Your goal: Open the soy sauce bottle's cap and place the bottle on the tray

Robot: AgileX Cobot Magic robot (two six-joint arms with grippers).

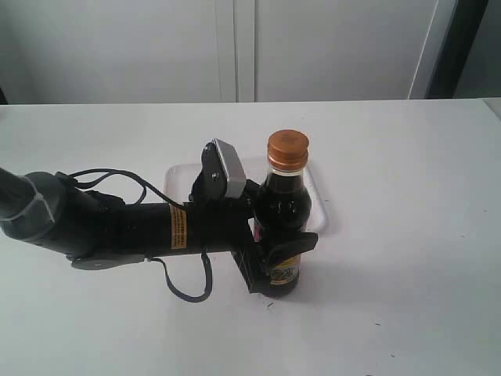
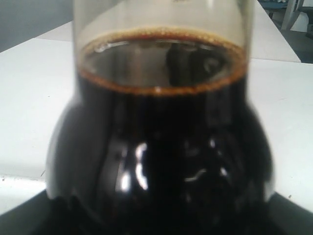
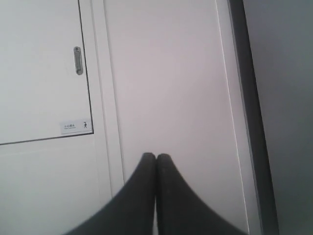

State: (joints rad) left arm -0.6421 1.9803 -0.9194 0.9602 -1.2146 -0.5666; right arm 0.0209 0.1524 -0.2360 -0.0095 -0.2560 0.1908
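The soy sauce bottle (image 1: 283, 227) stands upright on the table just in front of the white tray (image 1: 319, 205), its orange-brown cap (image 1: 287, 149) closed on top. My left gripper (image 1: 283, 249) reaches in from the left and is shut on the bottle's lower body, one finger (image 1: 291, 246) wrapping across the red-and-yellow label. In the left wrist view the dark bottle (image 2: 159, 147) fills the picture, and the fingers are lost in the dark bottom. My right gripper (image 3: 156, 157) is shut on nothing and points at a white cabinet wall, away from the table.
The white tray lies behind the bottle, partly hidden by my left arm (image 1: 117, 227) and its wrist camera (image 1: 223, 168). A loose black cable (image 1: 188, 291) hangs under the arm. White table surface (image 1: 407, 298) spreads to the right and front.
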